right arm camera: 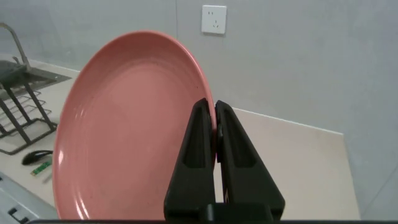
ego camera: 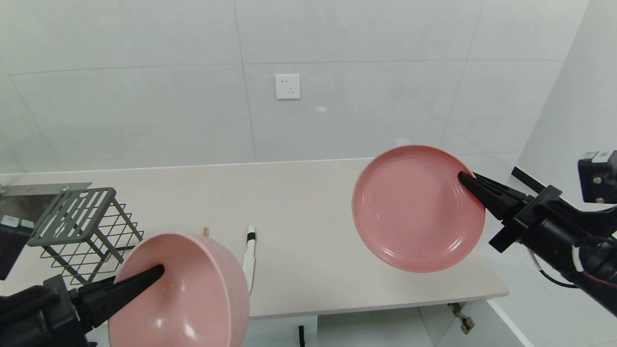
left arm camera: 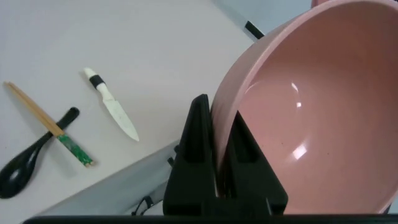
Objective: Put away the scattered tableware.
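Nearest, the left gripper (ego camera: 161, 271) pinches the rim of a deep glossy pink bowl (ego camera: 193, 299), held tilted off the pale countertop's (ego camera: 313, 217) front edge, probably for carrying. Behind it lies a white-bladed knife (ego camera: 249, 255). Farther right, the right gripper (ego camera: 462, 176) clamps the rim of a round pink plate (ego camera: 414, 207), tilted above the counter.

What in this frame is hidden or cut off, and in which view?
Head view: the pink bowl hides the spoon and most of the chopsticks; the lower edge cuts off the bowl's bottom.
Right wrist view: the picture's edge cuts off the rack; the pink plate hides the counter behind it.
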Robot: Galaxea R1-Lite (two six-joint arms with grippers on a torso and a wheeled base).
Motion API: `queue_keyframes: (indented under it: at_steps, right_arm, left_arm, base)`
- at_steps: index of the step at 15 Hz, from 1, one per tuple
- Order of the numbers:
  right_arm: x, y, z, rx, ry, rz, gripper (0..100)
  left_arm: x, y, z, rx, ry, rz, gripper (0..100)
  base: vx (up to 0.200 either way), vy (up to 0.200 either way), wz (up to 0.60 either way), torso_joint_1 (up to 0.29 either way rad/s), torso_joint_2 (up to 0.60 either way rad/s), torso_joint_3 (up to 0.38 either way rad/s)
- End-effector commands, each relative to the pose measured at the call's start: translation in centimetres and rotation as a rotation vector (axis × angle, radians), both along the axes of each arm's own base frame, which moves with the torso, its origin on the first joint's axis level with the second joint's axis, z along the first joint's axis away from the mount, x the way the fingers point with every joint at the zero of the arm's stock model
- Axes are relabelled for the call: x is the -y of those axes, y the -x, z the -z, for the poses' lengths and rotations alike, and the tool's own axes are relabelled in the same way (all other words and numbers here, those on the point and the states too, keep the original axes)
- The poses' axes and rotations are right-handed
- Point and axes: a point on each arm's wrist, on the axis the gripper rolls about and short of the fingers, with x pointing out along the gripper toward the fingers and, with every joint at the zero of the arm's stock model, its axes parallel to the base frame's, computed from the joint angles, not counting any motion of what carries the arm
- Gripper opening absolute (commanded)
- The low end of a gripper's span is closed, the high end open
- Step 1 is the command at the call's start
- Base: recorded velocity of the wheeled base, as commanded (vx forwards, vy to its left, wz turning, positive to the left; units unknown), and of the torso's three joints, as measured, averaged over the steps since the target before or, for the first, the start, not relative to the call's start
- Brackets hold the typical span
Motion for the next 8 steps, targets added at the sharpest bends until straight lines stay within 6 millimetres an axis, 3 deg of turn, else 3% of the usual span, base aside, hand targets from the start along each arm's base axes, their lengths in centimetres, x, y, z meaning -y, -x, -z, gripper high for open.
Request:
queue_keyframes:
  at_steps: [1,7,8]
  right_arm:
    - [-0.08,-0.3,0.2,-0.002,0.012,0.003,0]
    - [0.19,-0.68,0.43,-0.012,0.016,0.021,0]
    - [0.22,-0.69,0.43,-0.012,0.016,0.023,0]
  left_arm:
    - [-0.09,0.27,0.26,0.007,-0.009,0.003,0]
    - [-0.29,0.72,0.27,0.093,-0.086,0.011,0]
    - [-0.29,0.68,0.24,0.093,-0.086,0.01,0]
  base:
    - [-0.2,0.0,0.0,0.007,0.0,0.002]
    - [-0.2,0.0,0.0,0.002,0.0,0.002]
    - [0.0,0.0,0.0,0.0,0.0,0.0]
